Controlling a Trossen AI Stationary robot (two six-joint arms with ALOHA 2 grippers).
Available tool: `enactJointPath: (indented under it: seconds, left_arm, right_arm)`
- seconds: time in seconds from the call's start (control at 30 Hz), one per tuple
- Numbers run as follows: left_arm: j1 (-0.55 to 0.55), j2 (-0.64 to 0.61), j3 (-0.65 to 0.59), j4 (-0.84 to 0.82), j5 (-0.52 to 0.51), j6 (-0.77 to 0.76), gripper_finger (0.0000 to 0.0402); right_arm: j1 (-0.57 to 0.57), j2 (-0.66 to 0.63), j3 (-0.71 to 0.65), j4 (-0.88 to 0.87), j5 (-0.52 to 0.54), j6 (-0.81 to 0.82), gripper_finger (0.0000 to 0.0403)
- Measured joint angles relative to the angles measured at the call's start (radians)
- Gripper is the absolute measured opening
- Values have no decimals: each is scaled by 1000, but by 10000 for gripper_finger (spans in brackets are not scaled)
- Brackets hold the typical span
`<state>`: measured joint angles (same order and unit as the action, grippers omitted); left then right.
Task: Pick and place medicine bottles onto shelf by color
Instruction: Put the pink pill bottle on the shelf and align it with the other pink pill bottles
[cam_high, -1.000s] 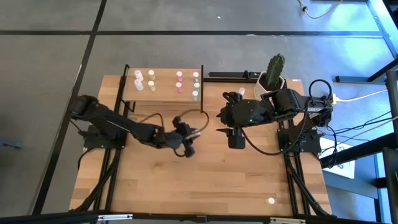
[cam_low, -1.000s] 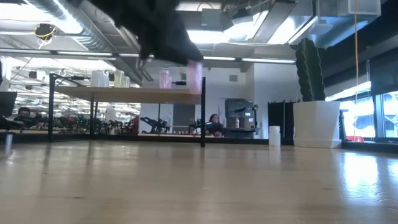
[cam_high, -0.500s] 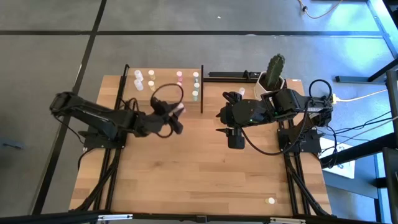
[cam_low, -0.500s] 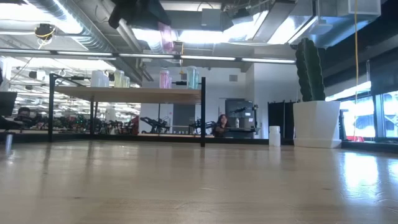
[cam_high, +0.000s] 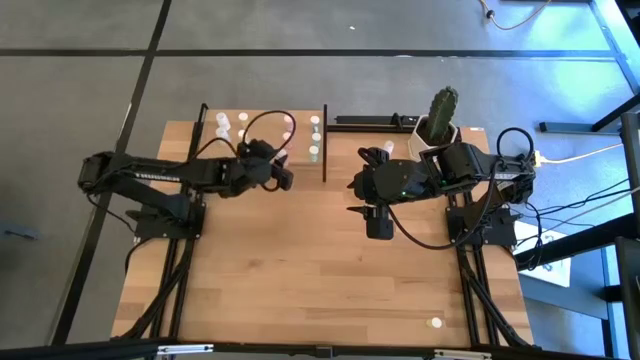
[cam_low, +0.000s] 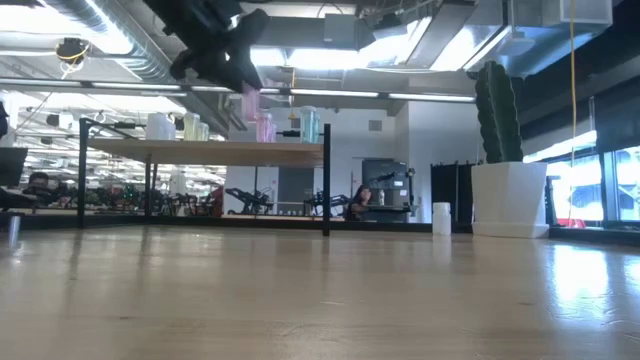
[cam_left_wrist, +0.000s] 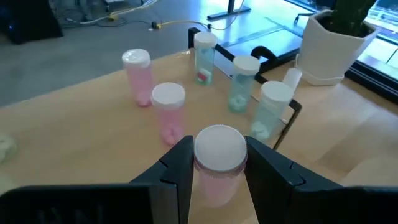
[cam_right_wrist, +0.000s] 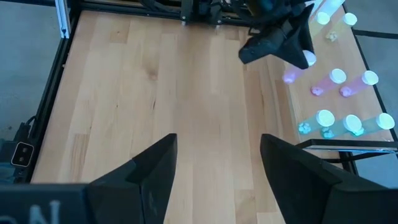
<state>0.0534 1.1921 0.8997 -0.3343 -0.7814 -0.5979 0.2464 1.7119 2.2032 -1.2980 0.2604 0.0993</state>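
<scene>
The shelf (cam_high: 215, 148) stands at the table's far left, a light-wood board on black posts. Two pink bottles (cam_left_wrist: 138, 74) and three pale green ones (cam_left_wrist: 242, 81) stand on it, with white and pale yellow ones (cam_high: 222, 122) at its left end. My left gripper (cam_high: 283, 172) hovers over the shelf's near edge, shut on a pink bottle (cam_left_wrist: 219, 155) with a white cap. My right gripper (cam_high: 375, 215) hangs open above the table's middle right, with nothing between its fingers (cam_right_wrist: 155, 168). My left gripper pinches the pink bottle between its two fingers, on the sides just under the white cap (cam_left_wrist: 219, 149). It comes from the table's left, slanting a little downward. The bottle (cam_low: 250, 100) hangs clear above the shelf board, slightly tilted, by the two standing pink bottles.
A cactus in a white pot (cam_high: 440, 115) stands at the far right. A white bottle (cam_low: 441, 217) stands on the table beside it, and another small bottle (cam_high: 435, 323) sits near the front right corner. The shelf's black post (cam_high: 324, 140) stands right of my left gripper.
My left gripper has carried the pink bottle from above the table's middle up and toward the far edge, as far as the shelf's near edge, its wrist rolling on the way. It has stayed shut on the bottle.
</scene>
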Motion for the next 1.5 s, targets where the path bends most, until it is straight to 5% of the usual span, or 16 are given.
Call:
enactJointPath:
  seconds: [0.47, 1.5]
  left_arm:
    - [80, 74, 0, 40, 87, 6, 114]
    - [106, 123, 1, 70, 36, -2, 115]
  right_arm:
    - [0, 0, 0, 1, 0, 2, 233]
    - [0, 0, 0, 13, 0, 2, 233]
